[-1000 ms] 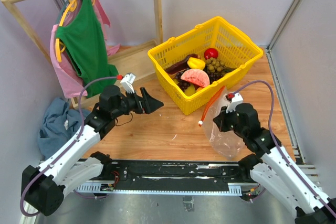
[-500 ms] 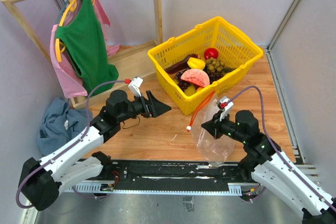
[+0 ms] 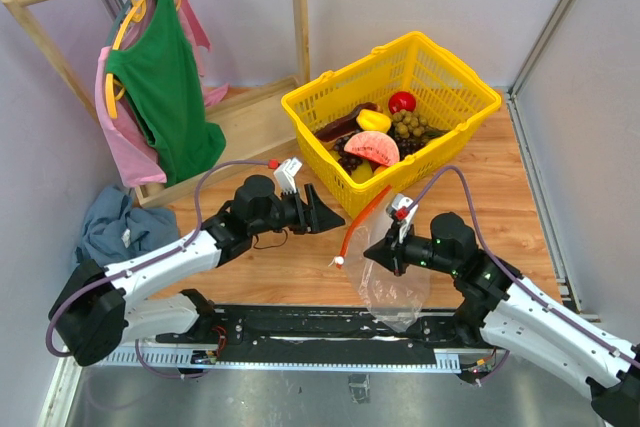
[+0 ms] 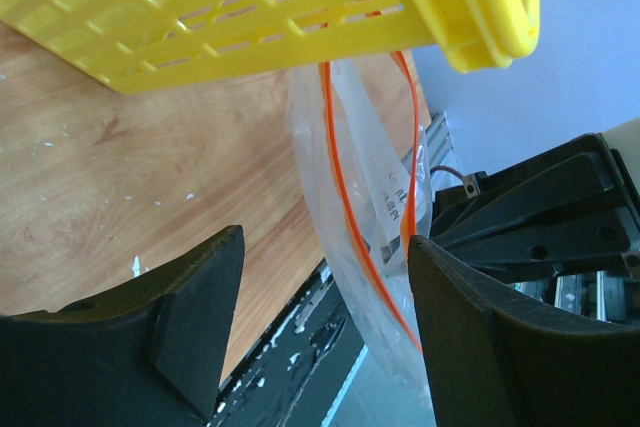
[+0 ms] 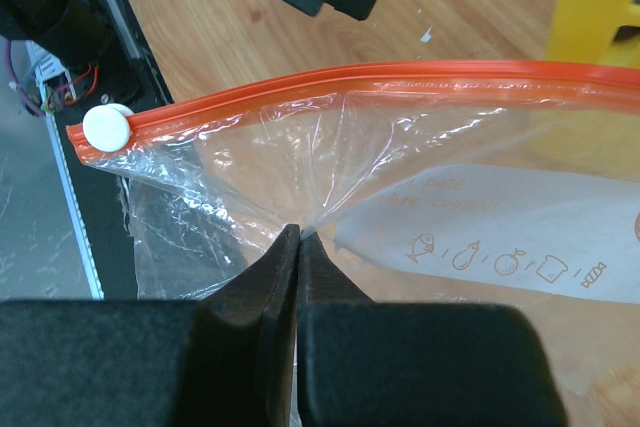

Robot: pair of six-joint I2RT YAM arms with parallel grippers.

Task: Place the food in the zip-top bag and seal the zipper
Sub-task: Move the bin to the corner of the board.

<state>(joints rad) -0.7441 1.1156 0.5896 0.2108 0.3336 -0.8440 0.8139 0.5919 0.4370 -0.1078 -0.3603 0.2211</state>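
Just in front of the yellow basket point(image 3: 452, 137), the zip-top bag point(image 3: 392, 282) hangs from the right gripper point(image 5: 298, 233) over the near edge of the wooden table point(image 3: 290, 267). The gripper's fingers are pressed together on a fold of the clear plastic just below the zipper point(image 5: 420, 75). A white slider point(image 5: 103, 127) sits at one end of the strip. In the left wrist view the bag's mouth gapes in a narrow loop. The left gripper point(image 4: 320, 332) hovers beside that mouth, fingers spread wide and touching nothing. The watermelon slice point(image 3: 372, 148), yellow bell pepper point(image 3: 373, 120) and dark purple grape bunch point(image 3: 349, 161) lie in the basket, alongside a red round fruit point(image 3: 402, 101) and a brownish bunch point(image 3: 408, 128).
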